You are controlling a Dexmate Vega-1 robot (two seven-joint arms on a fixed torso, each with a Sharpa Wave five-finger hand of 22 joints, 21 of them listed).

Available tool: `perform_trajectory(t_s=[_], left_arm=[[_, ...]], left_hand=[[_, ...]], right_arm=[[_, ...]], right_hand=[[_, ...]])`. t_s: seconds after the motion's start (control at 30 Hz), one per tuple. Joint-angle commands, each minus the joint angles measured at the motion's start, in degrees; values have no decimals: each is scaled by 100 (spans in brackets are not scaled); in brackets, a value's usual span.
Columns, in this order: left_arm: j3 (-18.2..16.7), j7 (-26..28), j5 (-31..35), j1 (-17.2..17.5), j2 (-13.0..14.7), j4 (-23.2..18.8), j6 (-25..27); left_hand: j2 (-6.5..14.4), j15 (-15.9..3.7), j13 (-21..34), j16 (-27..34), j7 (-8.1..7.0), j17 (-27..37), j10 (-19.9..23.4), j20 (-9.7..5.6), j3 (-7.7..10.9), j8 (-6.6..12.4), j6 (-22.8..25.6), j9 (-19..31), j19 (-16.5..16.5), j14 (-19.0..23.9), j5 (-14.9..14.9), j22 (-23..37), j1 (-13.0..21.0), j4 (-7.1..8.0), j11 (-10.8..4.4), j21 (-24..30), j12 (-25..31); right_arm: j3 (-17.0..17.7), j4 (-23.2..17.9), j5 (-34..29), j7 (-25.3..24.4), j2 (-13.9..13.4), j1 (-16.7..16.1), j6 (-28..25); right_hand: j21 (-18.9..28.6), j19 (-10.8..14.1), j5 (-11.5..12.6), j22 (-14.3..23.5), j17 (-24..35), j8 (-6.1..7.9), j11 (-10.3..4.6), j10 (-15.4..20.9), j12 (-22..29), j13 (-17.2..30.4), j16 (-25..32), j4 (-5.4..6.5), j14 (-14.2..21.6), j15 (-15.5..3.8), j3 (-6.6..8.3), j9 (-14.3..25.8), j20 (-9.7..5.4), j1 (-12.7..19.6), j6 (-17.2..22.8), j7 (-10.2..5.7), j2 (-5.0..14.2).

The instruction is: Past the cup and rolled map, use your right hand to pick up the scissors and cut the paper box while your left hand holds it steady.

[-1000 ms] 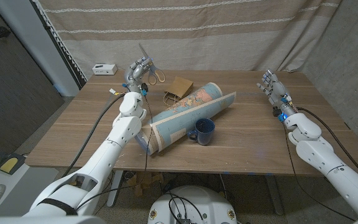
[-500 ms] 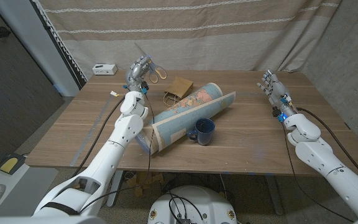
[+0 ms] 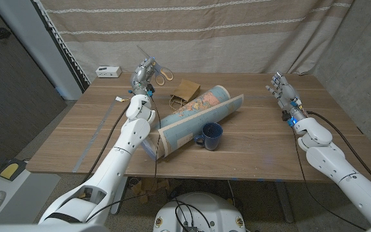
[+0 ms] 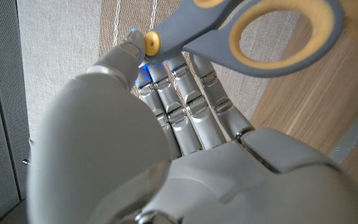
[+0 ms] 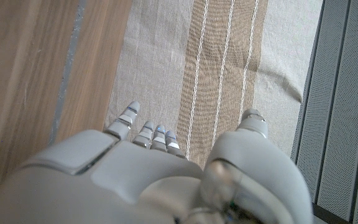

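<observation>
At the table's far left, my left hand (image 3: 143, 71) is raised and pinches the scissors (image 3: 161, 77), whose blade points up against the curtain. In the left wrist view the grey and yellow scissors (image 4: 241, 28) lie across my fingertips (image 4: 166, 74), the thumb at the pivot screw. The brown paper box (image 3: 186, 89) sits just right of them, behind the rolled map (image 3: 195, 119). In front of the map stands the blue cup (image 3: 210, 135). My right hand (image 3: 281, 87) stands open over the table's right side, fingers apart, holding nothing.
A small white device (image 3: 108, 71) lies at the back left corner. A striped curtain (image 3: 224, 32) hangs close behind the table's far edge. Bare wood (image 3: 269, 138) stretches between the cup and my right arm.
My left hand has shifted very slightly with the scissors in it. The right arm, map, cup and box have not moved.
</observation>
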Motion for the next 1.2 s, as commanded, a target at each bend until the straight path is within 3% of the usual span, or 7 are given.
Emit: perform_trajectory(t_s=[0.03, 0.13, 0.27, 0.67, 0.97, 1.03, 1.2], left_arm=[[-12, -17, -278, 31, -103, -41, 27], [-3, -35, -352, 20, -125, -40, 62], [-1, -45, -370, 4, -185, 3, -17], [-57, -219, -874, -111, -353, 103, 145], [-50, -141, -991, -231, -576, 197, 47], [-30, -165, -956, -259, -617, 244, -27], [-17, -205, -974, -320, -703, 320, -101]], left_hand=[[109, -511, 23, 22, 9, 9, 2, -518, 224, -12, 79, 23, -15, 475, 42, -9, 69, 184, -93, 40, 0], [111, -511, 23, 22, 9, 9, -1, -523, 230, -17, 80, 22, -15, 475, 44, -20, 70, 184, -73, 43, -2], [108, -511, 29, 22, 9, 9, 5, -525, 232, -28, 76, 19, -18, 476, 44, -32, 68, 184, -88, 48, 3], [106, -511, 31, 24, -2, 12, 9, -527, 243, -34, 106, 28, -27, 481, 50, -75, 57, 190, -93, 61, 3], [103, -510, 27, 25, -13, 14, 12, -535, 247, -47, 131, 14, -21, 484, 54, -94, 53, 190, -98, 84, 1], [106, -510, 21, 26, -13, 15, 23, -540, 249, -53, 137, 9, -14, 486, 55, -99, 54, 191, -104, 95, 1], [105, -509, 21, 27, -29, 15, 30, -540, 252, -57, 165, 2, -8, 488, 58, -111, 47, 193, -107, 108, 4]], right_arm=[[-4, -117, 16, -2, -95, -31, -143], [-7, -184, -67, -95, -76, -29, -95], [-1, -269, -200, -266, -32, -41, 0], [-14, -496, -400, -174, -240, -11, 5], [-24, -685, -612, -280, -331, -64, 28], [-18, -762, -645, -350, -358, -93, -25], [32, -954, -746, -580, -446, -170, -195]], right_hand=[[-5, -24, -26, 25, 16, 27, 45, 5, 13, 13, -8, -13, -36, 19, -9, 11, 14, 69, 3, 15, -9], [-4, -24, -29, 25, 16, 29, 42, 8, 13, 13, -9, -12, -36, 23, -8, 11, 10, 71, 10, 22, -6], [77, 245, -15, 18, 2, 89, 116, 226, 81, 8, 47, -103, 204, 29, 58, 11, -85, 269, 183, 82, 17], [72, 333, -9, 13, -2, 90, 113, 387, 121, 9, 61, -167, 362, 20, 105, 12, 25, 436, 234, 88, 18], [36, 298, -28, 13, 4, 122, 104, 366, 97, 13, 23, -143, 330, 25, 55, 15, 109, 412, 375, -98, -45], [25, 297, -27, 13, 5, 182, 105, 368, 90, 15, 13, -145, 335, 30, 61, 22, 127, 447, 559, -258, -35], [26, 332, -26, 14, 5, 273, 69, 434, 105, 17, 6, -151, 359, 68, 72, 31, 200, 508, 867, -426, -18]])
